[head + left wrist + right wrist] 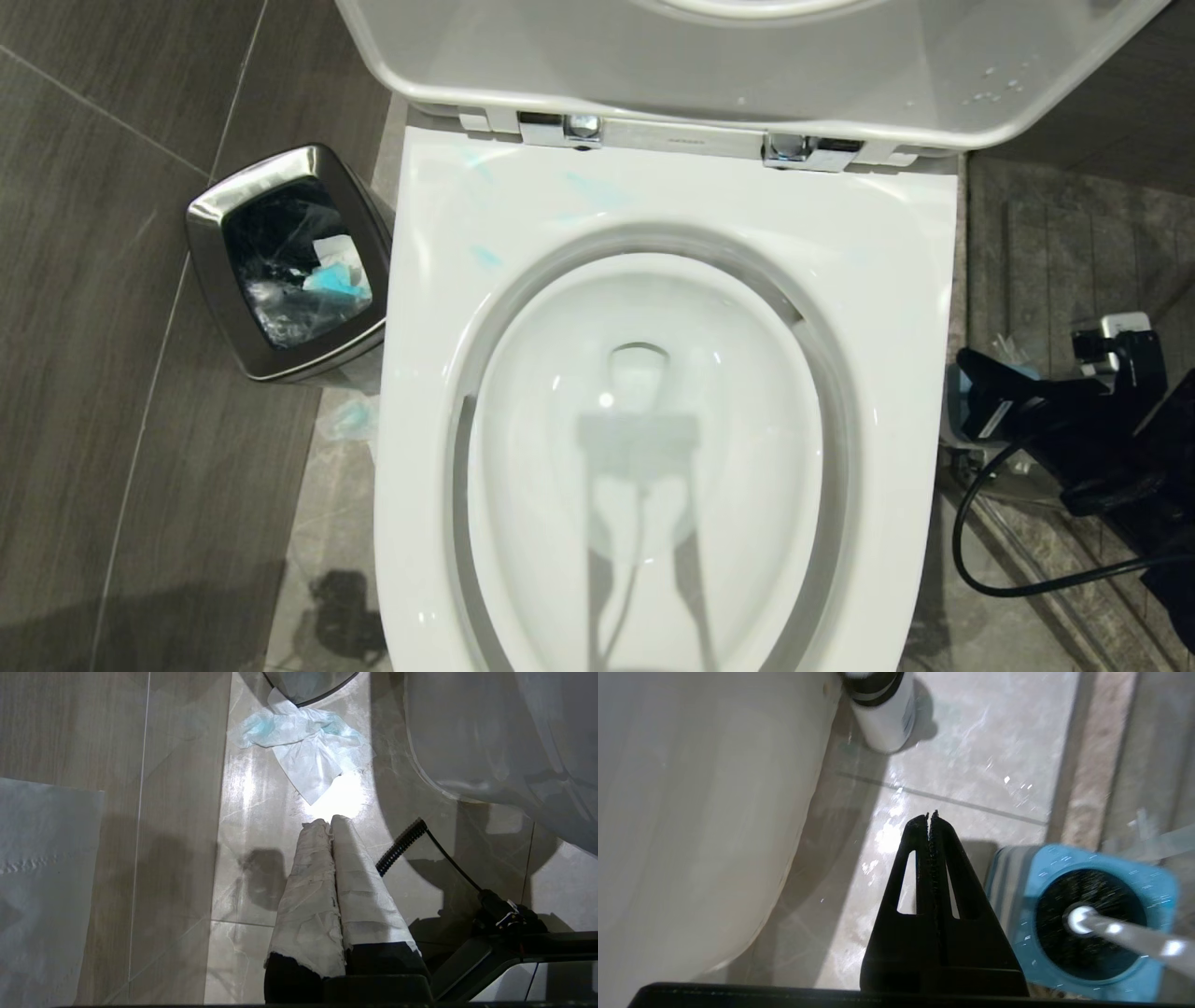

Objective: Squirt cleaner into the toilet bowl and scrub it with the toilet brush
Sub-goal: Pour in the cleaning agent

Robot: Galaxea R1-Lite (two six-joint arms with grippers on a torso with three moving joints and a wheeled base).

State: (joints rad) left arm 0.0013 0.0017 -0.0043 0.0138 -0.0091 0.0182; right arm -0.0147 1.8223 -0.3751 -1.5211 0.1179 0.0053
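The large glossy white ceramic toilet bowl (pixel 653 439) filled the centre of the head view, lid up, with pale blue smears of cleaner (pixel 597 191) on the rim near the chrome hinges at upper centre. The water in the basin looked clear, so the squirting seemed barely begun or not yet done in the bowl itself.

The step in hand appeared to be fetching the brush. The toilet brush (pixel 1092 919), with its thin white handle and black bristles, stood in its squat blue holder (pixel 1083 914) at the lower right of the right wrist view, on the floor beside the bowl's outer wall. A white bottle with a dark band (pixel 882 709) stood at that view's upper centre, against the porcelain.

To do this well, the right pincer (pixel 931 816) would have needed to spread its fingers, shift over the handle, and close on it well above the holder, then lift straight up so that the holder stayed put.

That black pincer was closed and empty, pointing nearly level over bare floor just beside the holder. The left pincer (pixel 327 823), its fingers wrapped in white cloth, was also closed and empty, held over the floor near a crumpled blue-stained tissue (pixel 303 737).
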